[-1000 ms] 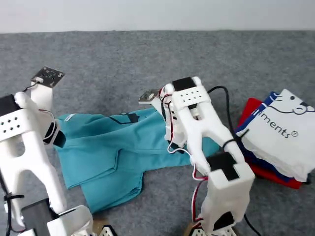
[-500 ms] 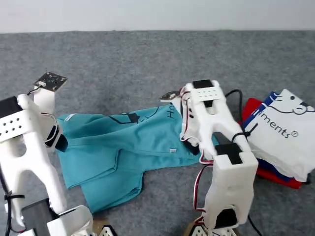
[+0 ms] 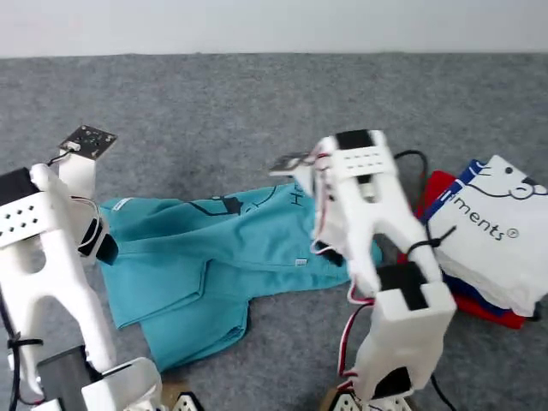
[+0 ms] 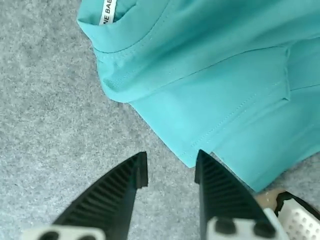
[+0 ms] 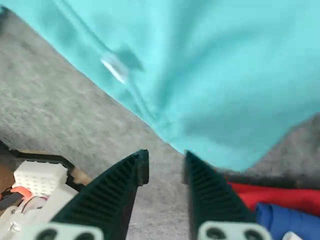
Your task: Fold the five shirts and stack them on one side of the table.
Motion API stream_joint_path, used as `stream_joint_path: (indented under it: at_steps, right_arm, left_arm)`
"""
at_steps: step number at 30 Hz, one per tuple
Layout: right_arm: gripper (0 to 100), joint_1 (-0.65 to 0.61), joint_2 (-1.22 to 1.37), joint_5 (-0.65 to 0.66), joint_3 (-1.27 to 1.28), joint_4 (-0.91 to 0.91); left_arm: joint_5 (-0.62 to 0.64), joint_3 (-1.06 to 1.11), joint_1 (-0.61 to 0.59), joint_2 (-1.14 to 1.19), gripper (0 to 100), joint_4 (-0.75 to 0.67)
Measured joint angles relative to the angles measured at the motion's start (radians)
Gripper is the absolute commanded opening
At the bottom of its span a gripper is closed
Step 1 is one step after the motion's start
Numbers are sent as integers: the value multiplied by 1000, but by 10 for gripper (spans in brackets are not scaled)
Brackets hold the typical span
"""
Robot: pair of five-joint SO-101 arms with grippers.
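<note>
- The grey felt-like table top (image 3: 214, 103) runs under everything.
- The teal cotton shirt (image 3: 223, 257) lies unfolded and a bit rumpled in the middle of the table, between the two arms. Its collar end points toward the left arm, and one sleeve hangs toward the near edge.
- The white left arm (image 3: 51, 248) stands at the shirt's collar side. The white right arm (image 3: 368, 223) leans over the shirt's other end, covering part of it in the high view.
- The pile of folded shirts sits on the right side of the table, just past the right arm. A white printed shirt (image 3: 497, 240) is on top, a blue one (image 3: 445, 274) is under it and a red one (image 3: 435, 190) is at the bottom. The teal shirt's edge ends just beside the red one, and it's hard to say if they touch.
- The left gripper (image 4: 170, 167) hangs over bare grey felt, right next to the teal shirt's (image 4: 225, 65) edge. Its jaws are a moderate way apart with nothing between them.
- The right gripper (image 5: 165, 162) sits over the felt at the teal shirt's (image 5: 200, 65) hem. Its jaws have a narrow gap and hold nothing, with red (image 5: 280, 192) and blue (image 5: 285, 217) cloth close by.
- A small white tag (image 5: 114, 67) is sewn on the hem.
</note>
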Motion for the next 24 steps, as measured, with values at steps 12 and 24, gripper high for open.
stream_joint_path:
  at_steps: [12, 24]
  right_arm:
    - [105, -138, 153, -84, 0, -74]
    - [9, -40, 235, -83, -2, -127]
  left_arm:
    - [0, 0, 0, 0, 166, 0]
    - [0, 0, 0, 0, 166, 0]
